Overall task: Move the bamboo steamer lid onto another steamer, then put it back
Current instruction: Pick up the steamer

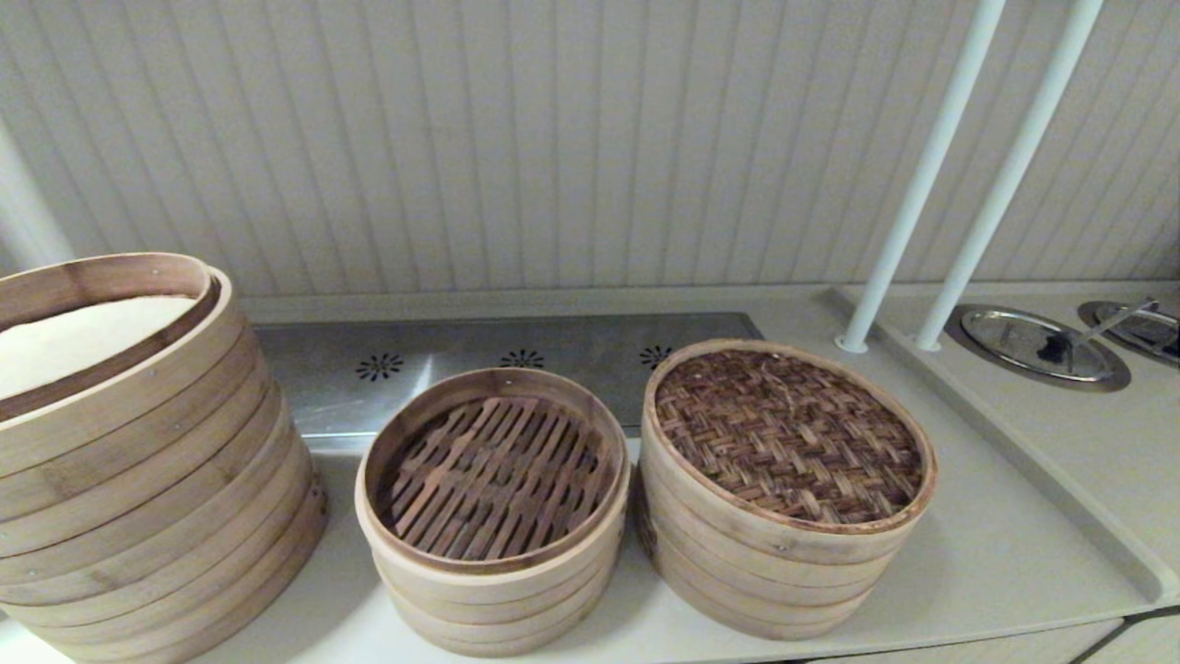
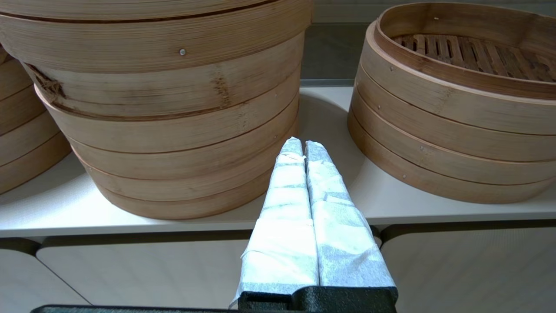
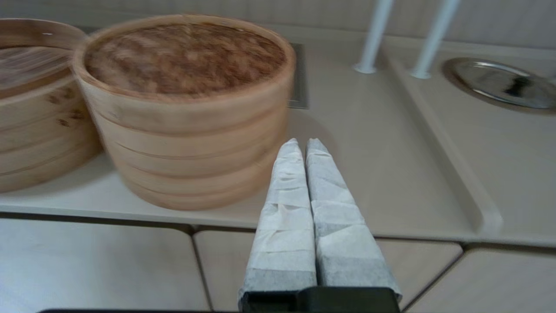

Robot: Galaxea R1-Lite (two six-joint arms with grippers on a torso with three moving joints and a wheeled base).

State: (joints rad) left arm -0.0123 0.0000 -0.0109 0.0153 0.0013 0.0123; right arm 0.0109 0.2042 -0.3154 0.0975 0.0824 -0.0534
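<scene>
The bamboo steamer lid, dark herringbone weave in a pale hoop, lies flat on the medium stack of pale bamboo rings at the right of the counter. The lid hides that steamer's inside. The right wrist view shows the lid and the stack under it. My right gripper is shut and empty, low at the counter's front edge, just right of that stack and apart from it. My left gripper is shut and empty at the front edge, facing the gap between two other steamers. Neither gripper shows in the head view.
An open basket with a dark slatted floor stands in the middle, close to the lidded stack. A much larger tall stack fills the left. Two white poles and round metal covers stand at the back right. A steel vent panel lies behind.
</scene>
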